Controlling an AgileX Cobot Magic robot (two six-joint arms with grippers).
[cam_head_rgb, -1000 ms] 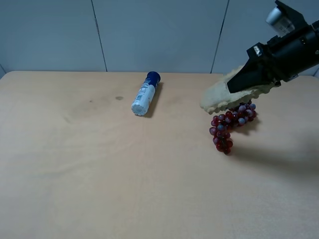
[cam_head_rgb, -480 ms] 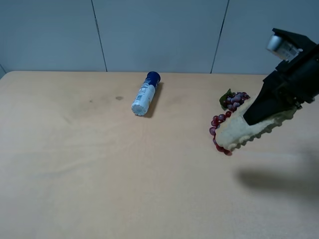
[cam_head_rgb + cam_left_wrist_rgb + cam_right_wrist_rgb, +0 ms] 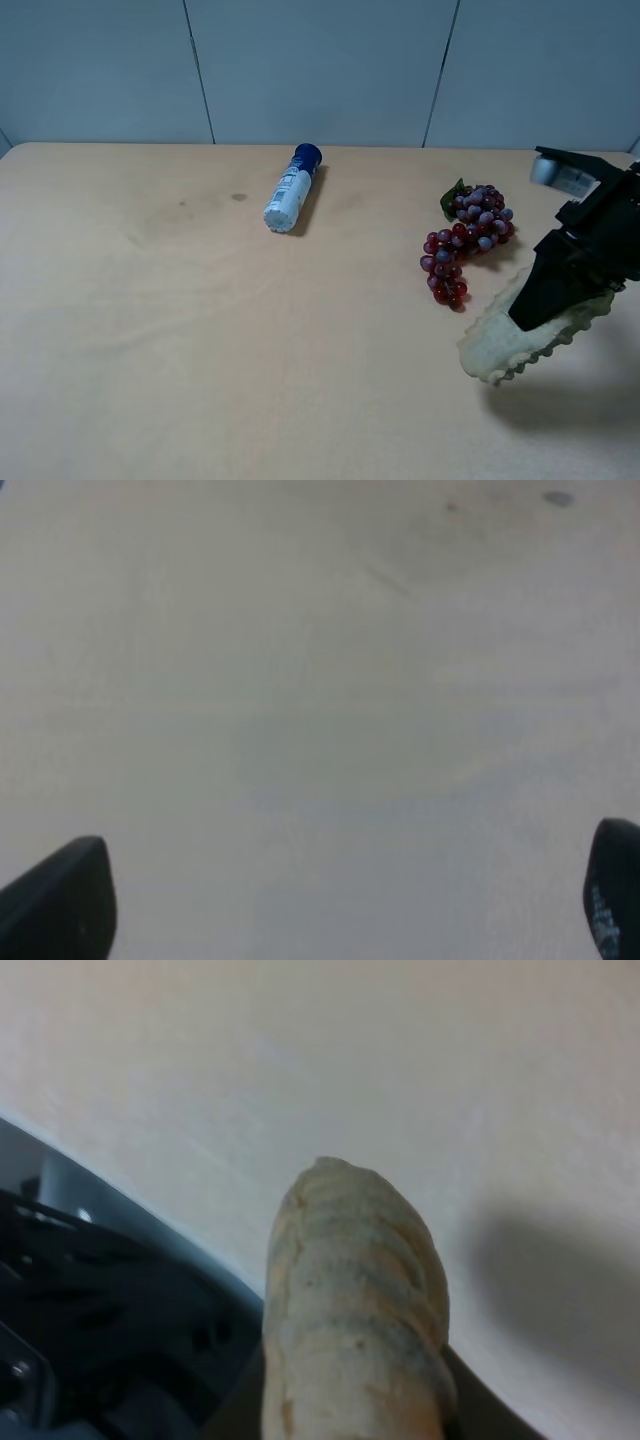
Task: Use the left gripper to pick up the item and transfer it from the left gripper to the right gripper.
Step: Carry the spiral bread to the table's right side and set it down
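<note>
The pale, bumpy bread loaf (image 3: 503, 346) hangs in my right gripper (image 3: 534, 308), the black arm with the silver box, at the right of the table. It is held tilted above the tabletop, just in front and to the right of the grapes. The right wrist view shows the loaf (image 3: 355, 1300) sticking out from between the jaws, over the table's edge. My left gripper (image 3: 335, 910) shows only in the left wrist view. Its two fingertips (image 3: 60, 900) stand wide apart and empty over bare tabletop. It is out of the exterior high view.
A white blue-capped bottle (image 3: 291, 188) lies at the back middle of the wooden table (image 3: 200, 330). A red-purple grape bunch (image 3: 462, 240) lies just left of the held loaf. Dark equipment (image 3: 90, 1300) lies below the table's edge.
My right gripper has carried the loaf from above the grapes toward the front right and lower. The grapes and the bottle have not moved.
</note>
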